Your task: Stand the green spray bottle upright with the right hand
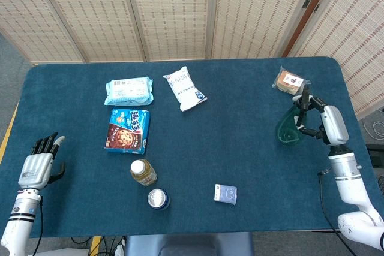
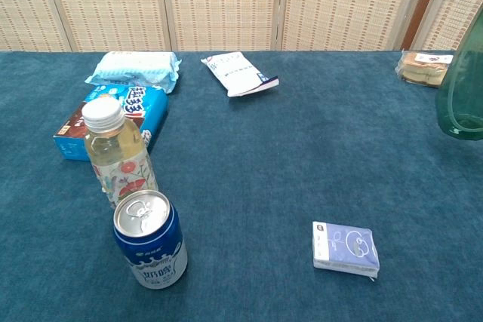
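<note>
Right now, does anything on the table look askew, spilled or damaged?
Nothing spilled or damaged. The green spray bottle is held by the right hand at the table's right side, and looks tilted rather than upright.
</note>
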Robot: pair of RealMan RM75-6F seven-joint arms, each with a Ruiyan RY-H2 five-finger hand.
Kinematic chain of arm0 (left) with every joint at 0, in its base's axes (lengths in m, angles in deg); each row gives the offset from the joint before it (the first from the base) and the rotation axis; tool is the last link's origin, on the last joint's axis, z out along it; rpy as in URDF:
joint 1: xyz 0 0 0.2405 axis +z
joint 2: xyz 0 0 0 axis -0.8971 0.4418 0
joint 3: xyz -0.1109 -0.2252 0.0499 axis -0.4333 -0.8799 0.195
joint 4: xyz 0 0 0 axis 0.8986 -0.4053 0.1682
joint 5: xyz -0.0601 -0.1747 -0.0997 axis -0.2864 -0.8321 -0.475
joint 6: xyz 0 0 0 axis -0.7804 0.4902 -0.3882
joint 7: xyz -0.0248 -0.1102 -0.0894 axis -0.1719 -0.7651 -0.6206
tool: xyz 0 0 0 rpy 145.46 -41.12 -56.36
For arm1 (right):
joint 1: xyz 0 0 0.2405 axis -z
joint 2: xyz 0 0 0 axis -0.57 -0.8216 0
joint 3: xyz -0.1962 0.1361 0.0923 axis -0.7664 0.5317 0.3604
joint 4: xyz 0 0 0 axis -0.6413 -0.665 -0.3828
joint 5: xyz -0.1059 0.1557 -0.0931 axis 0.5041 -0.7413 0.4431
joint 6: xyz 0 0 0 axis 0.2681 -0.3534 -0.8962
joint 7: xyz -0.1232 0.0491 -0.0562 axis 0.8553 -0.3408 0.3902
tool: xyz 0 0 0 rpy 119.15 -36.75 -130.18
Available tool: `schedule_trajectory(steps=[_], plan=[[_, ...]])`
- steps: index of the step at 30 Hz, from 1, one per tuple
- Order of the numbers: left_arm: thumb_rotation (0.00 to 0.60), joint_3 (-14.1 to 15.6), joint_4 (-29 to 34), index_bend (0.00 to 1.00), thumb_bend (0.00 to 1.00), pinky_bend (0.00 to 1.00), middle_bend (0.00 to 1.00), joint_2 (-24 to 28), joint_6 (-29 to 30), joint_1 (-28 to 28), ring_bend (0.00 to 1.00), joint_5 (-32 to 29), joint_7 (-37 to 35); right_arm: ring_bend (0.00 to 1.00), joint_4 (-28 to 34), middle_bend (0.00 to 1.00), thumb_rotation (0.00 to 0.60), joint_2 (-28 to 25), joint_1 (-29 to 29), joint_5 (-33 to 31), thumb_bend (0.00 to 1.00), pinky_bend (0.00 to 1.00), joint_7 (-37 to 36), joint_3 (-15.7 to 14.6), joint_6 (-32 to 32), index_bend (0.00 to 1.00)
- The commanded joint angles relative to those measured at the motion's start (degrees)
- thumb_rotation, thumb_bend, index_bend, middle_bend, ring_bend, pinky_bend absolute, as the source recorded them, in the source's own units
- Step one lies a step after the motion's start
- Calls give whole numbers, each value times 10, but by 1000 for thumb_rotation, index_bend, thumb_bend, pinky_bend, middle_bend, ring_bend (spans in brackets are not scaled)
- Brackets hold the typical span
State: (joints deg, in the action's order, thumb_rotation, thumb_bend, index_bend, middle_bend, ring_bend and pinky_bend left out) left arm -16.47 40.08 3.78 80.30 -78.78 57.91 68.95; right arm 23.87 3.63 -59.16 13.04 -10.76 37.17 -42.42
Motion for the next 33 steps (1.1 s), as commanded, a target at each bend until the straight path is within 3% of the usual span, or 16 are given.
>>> schedule_trajectory(steps=[1,11,19,33], plan=[[600,1,2,47,506,0,0,1,2,1,0,-2,2,331,-21,515,600,13,2,9,368,440,-28,2,-5,436],[600,5,-1,46,506,0,0,-3,7,3,0,-3,6,331,-76,515,600,48,11,32,365,440,-131,-4,-25,436],[600,9,-2,46,505,0,0,-5,16,7,0,0,4,331,-155,515,600,94,14,60,364,440,-218,-19,-47,436],[600,12,4,46,505,0,0,-1,30,15,0,2,8,331,-263,515,600,160,4,82,363,440,-272,-45,-47,436]])
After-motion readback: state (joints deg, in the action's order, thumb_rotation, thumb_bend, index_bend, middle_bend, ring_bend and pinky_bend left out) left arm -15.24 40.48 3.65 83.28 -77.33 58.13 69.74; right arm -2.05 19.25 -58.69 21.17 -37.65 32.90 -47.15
